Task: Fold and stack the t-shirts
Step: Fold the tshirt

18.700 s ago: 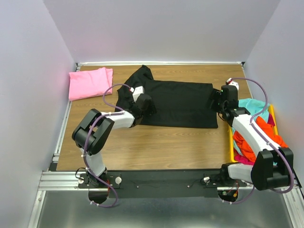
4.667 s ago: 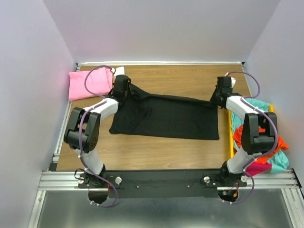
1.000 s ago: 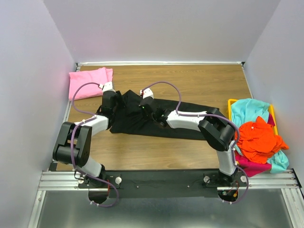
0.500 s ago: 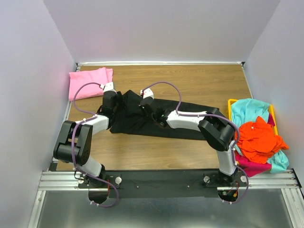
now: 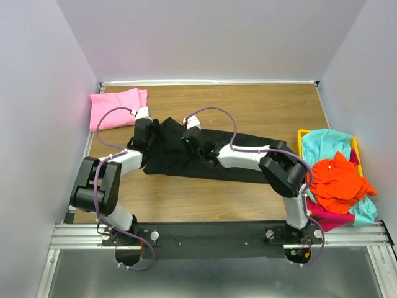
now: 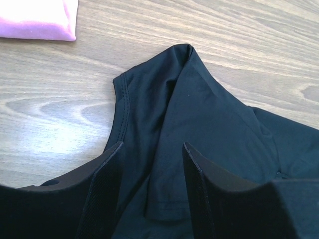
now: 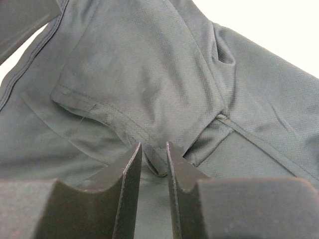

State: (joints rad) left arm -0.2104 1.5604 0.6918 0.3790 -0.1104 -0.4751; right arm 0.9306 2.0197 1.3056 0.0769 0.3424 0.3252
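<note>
At the far left corner the pink t-shirt [image 5: 118, 107] is lying folded, apart from both arms. Just right of it the left gripper [image 6: 152, 147] is hovering low over the sleeve end of the black t-shirt [image 5: 205, 169], which is lying across the middle of the table. Its jaws are standing wide and straddling a ridge of cloth without clamping it. The right gripper [image 7: 153, 147], at the shirt's far right corner seconds ago, is now sitting on the cloth left of centre and easing its jaws together. Only a narrow gap is showing around a small fold, and I cannot tell whether it is pinching. Probably 1 fold is being gripped. The yellow bin [image 5: 300, 133] is holding the other t-shirts [image 5: 335, 180].
</note>
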